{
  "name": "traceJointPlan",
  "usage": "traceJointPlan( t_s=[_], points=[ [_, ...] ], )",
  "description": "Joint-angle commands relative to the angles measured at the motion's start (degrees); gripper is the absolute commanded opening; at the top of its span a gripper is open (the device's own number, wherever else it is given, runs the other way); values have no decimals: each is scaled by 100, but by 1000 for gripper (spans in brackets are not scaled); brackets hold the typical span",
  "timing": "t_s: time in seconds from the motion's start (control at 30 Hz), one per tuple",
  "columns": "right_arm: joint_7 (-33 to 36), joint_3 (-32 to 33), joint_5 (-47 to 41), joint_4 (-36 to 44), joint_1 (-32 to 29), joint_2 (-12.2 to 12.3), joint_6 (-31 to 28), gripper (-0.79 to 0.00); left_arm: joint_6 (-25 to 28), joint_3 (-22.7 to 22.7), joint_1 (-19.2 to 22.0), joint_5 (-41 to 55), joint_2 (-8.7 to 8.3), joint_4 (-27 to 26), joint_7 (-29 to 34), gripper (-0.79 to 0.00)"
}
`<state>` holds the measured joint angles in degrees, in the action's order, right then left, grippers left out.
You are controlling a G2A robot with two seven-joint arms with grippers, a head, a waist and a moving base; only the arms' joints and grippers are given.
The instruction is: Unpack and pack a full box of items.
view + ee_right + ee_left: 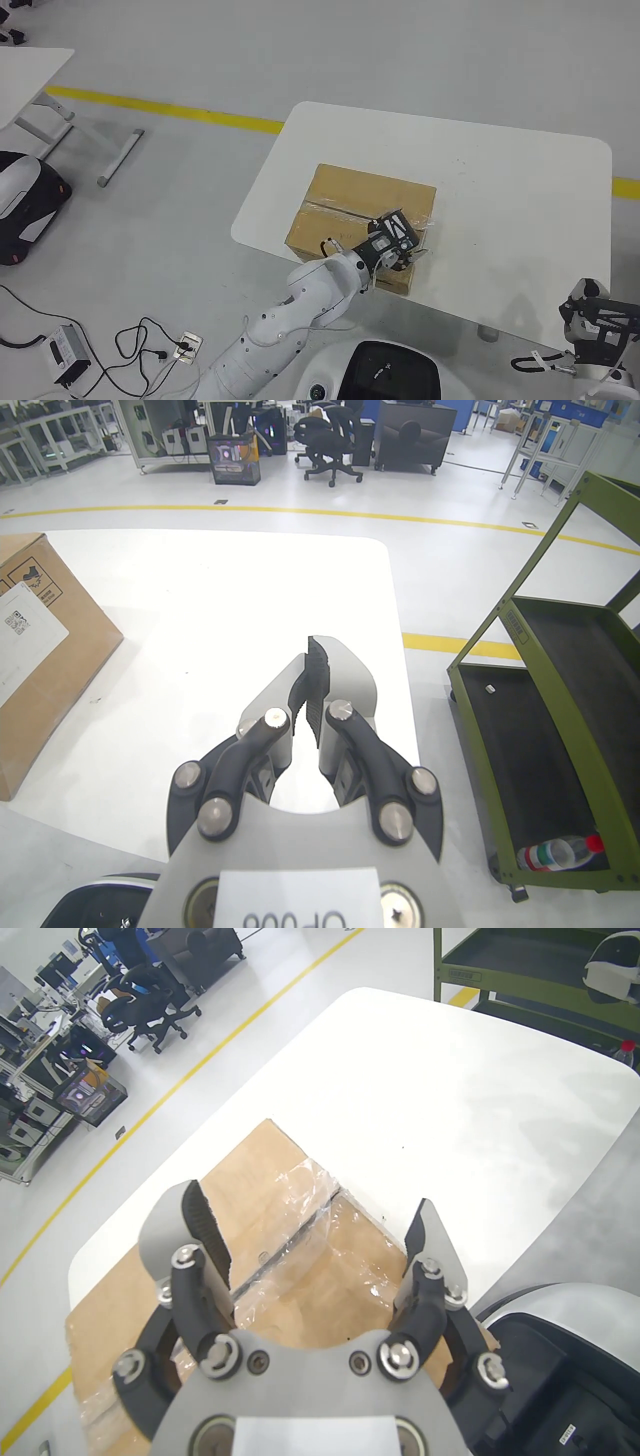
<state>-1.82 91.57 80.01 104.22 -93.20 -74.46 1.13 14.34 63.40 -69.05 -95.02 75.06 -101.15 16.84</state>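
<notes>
A closed cardboard box lies on the white table, its top seam sealed with clear tape. My left gripper hovers open just above the box's near right part, its fingers spread over the taped seam with nothing between them. The box fills the space under it. My right gripper is shut and empty, off the table's near right corner. From there the box's side with a white label shows at a distance.
A green cart stands beside the table on the right, with a plastic bottle on its lower shelf. Another white table and a wheeled robot base stand to the left. Cables lie on the floor.
</notes>
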Motion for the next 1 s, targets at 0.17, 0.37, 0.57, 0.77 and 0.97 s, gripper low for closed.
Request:
traceJointPlan(
  t_s=[0.17, 0.37, 0.57, 0.77, 0.97],
  points=[
    [0, 0, 0, 0, 0, 0, 0, -785, 85, -64, 62, -313, -5, 138, 99, -228],
    [0, 0, 0, 0, 0, 0, 0, -785, 32, -79, 91, -404, 4, 214, 129, -249],
    [0, 0, 0, 0, 0, 0, 0, -785, 54, -104, 115, -532, 6, 226, 147, -256],
    [0, 0, 0, 0, 0, 0, 0, -785, -32, -72, 140, -571, 14, 272, 119, -600],
    [0, 0, 0, 0, 0, 0, 0, -785, -117, -52, 143, -639, 19, 259, 29, -785]
  ],
)
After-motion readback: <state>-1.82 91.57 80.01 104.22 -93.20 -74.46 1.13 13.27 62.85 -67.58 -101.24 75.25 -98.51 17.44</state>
